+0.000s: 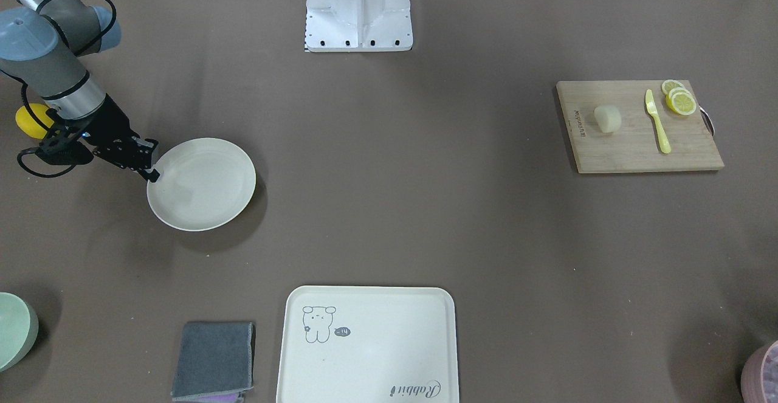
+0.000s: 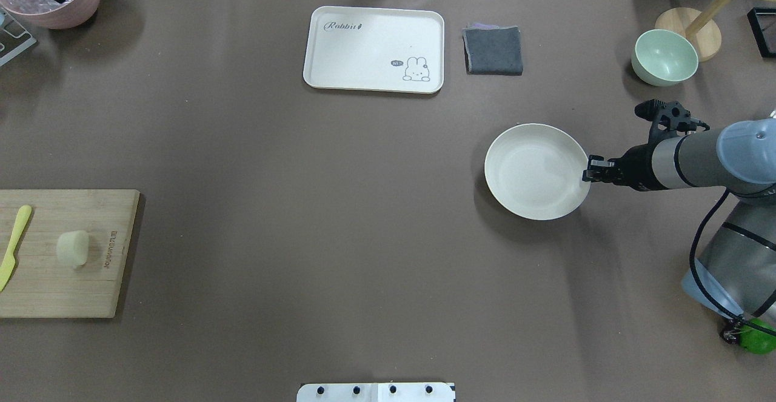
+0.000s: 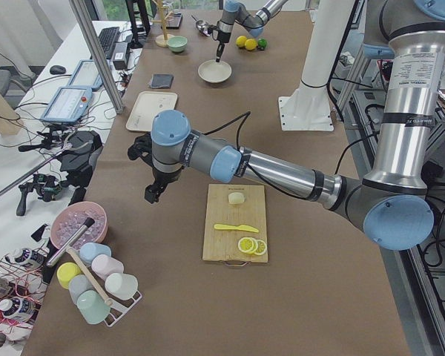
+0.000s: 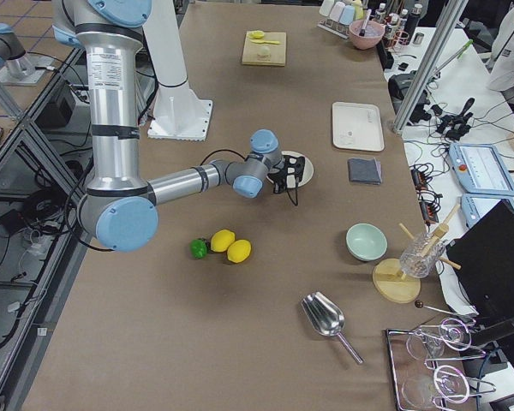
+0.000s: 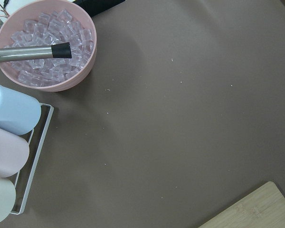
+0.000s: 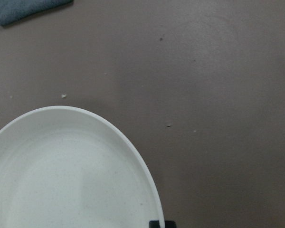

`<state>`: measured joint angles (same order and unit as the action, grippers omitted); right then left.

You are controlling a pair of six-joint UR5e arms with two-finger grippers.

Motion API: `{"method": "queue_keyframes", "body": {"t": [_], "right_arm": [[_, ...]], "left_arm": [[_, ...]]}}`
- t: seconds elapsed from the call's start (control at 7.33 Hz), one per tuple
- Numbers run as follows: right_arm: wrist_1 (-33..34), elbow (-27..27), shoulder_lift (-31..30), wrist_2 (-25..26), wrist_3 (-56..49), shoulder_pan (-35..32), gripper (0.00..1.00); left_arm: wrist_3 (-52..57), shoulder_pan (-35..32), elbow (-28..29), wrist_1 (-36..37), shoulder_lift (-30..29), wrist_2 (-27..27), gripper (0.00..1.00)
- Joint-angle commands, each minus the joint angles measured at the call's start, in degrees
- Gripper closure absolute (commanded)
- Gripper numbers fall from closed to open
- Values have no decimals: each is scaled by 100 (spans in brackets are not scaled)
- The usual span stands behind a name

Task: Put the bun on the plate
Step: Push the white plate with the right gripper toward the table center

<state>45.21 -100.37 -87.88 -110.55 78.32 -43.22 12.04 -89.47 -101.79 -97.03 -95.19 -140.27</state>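
The bun (image 1: 607,118) (image 2: 73,248) (image 3: 236,197) is a small pale cream lump lying on a wooden cutting board (image 1: 638,154) (image 2: 60,293), with no gripper near it. The round cream-white plate (image 1: 200,184) (image 2: 536,171) (image 6: 61,175) is far across the table, with nothing in it. My right gripper (image 1: 150,172) (image 2: 588,169) is at the plate's rim and looks shut on it. My left gripper (image 3: 154,194) shows only in the exterior left view, hanging over bare table beside the board. I cannot tell whether it is open or shut.
A yellow knife (image 1: 657,124) and lemon slices (image 1: 679,100) share the board. A cream tray (image 2: 373,48), grey cloth (image 2: 493,50) and green bowl (image 2: 664,57) line the far edge. A pink bowl of ice (image 5: 47,45) and a cup rack (image 5: 9,142) are below the left wrist. Lemons (image 4: 231,246) lie behind the right arm.
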Motion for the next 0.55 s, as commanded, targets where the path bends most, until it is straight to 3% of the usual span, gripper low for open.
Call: {"method": "queue_keyframes", "body": {"t": [0.0, 0.14, 0.41], "right_arm": [[32, -88, 454, 199, 848, 303, 100], [345, -131, 735, 566, 1104, 558, 100], [1607, -193, 1742, 1453, 1719, 1365, 100]], "left_arm": [[0, 0, 2, 0, 0, 0, 3], [0, 0, 2, 0, 9, -9, 3], [0, 0, -16, 0, 61, -9, 2]]}}
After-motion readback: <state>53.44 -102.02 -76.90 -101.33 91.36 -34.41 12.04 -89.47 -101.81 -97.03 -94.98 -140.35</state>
